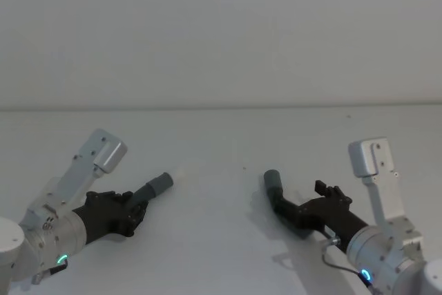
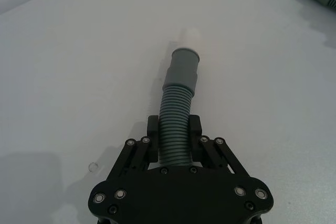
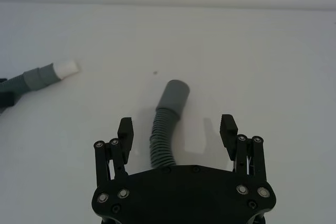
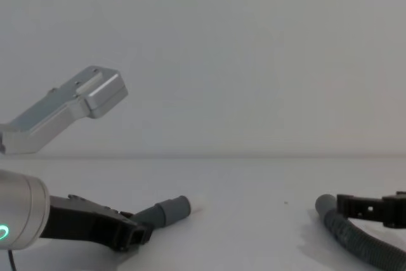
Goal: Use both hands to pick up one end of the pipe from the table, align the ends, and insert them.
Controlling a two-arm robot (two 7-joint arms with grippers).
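head view: your left gripper [image 1: 136,206] sits low at the left of the white surface [image 1: 221,260], gripping the pipe [image 1: 147,193] just behind its grey collar [image 1: 160,184]. your right gripper [image 1: 311,210] is at the right, with the socket cuff [image 1: 271,179] reaching out ahead of it. the two ends are well apart, with bare surface and a small dark speck [image 1: 244,168] between them.

left wrist view: both fingers [image 2: 153,127] are pressed against the ribbed hose, holding it firmly, and the white tip [image 2: 190,36] leads.

right wrist view: the fingers [image 3: 125,131] stand wide apart on either side of the hose, gripping nothing. the cuff lies just beyond them.

chest view: both ends sit low by the surface. you cannot tell whether the collar [image 4: 171,211] touches it.
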